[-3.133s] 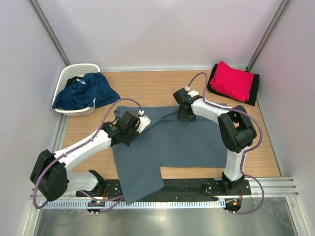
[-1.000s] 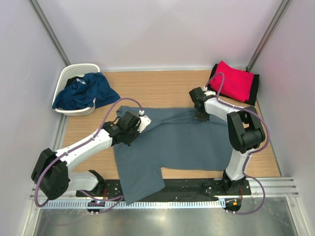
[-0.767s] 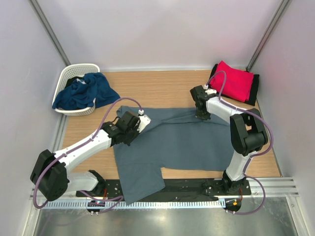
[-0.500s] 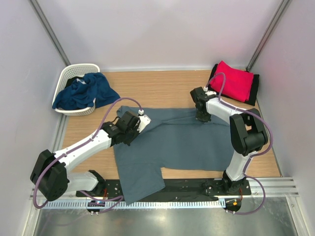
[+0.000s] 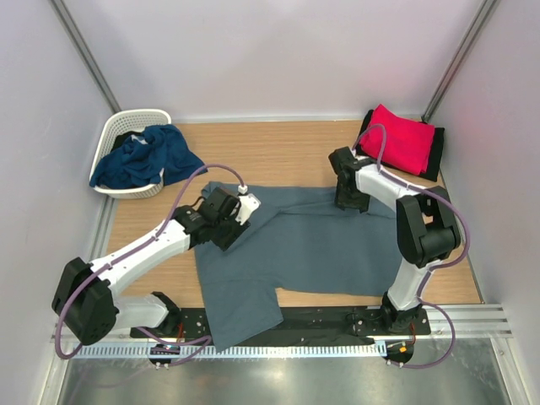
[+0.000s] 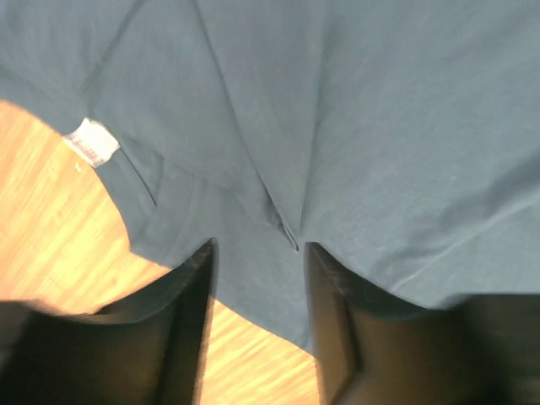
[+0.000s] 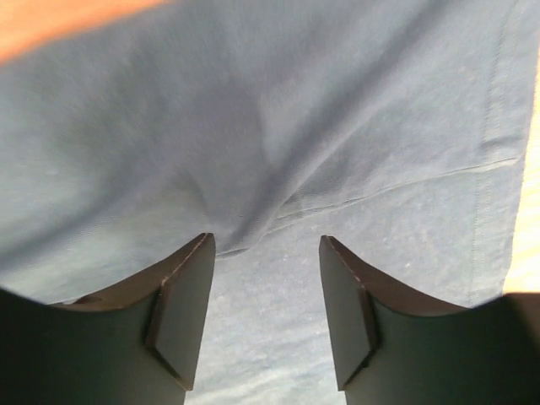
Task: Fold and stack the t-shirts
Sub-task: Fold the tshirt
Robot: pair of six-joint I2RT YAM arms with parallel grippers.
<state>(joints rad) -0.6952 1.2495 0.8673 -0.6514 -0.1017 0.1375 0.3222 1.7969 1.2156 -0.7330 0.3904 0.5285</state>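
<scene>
The slate grey-blue t-shirt [image 5: 312, 245] lies spread across the middle of the worktop [image 5: 278, 152], one part trailing over the near edge on the left. The left gripper [image 5: 238, 213] sits at its far left corner and the right gripper [image 5: 348, 201] at its far right edge. Both are released: the jaws stand apart with cloth below them and nothing pinched.

I judge the step in hand to be folding this shirt, with one fold along the far edge just laid down. The next move calls for a fresh pinch on an edge, probably the far one, and an even carry so that the layers do not drag.

At the far right, a bright red t-shirt [image 5: 396, 139] rests folded on a black t-shirt [image 5: 432, 160]. A navy blue t-shirt [image 5: 143, 156] spills from the basket [image 5: 126, 122] at the far left.

Only the top view shows the stack and the basket. The left wrist view alone shows a white label [image 6: 93, 142] and a crease running toward the left gripper [image 6: 257, 253]. The right wrist view shows a stitched hem [image 7: 405, 190] beyond the right gripper [image 7: 266, 240].
</scene>
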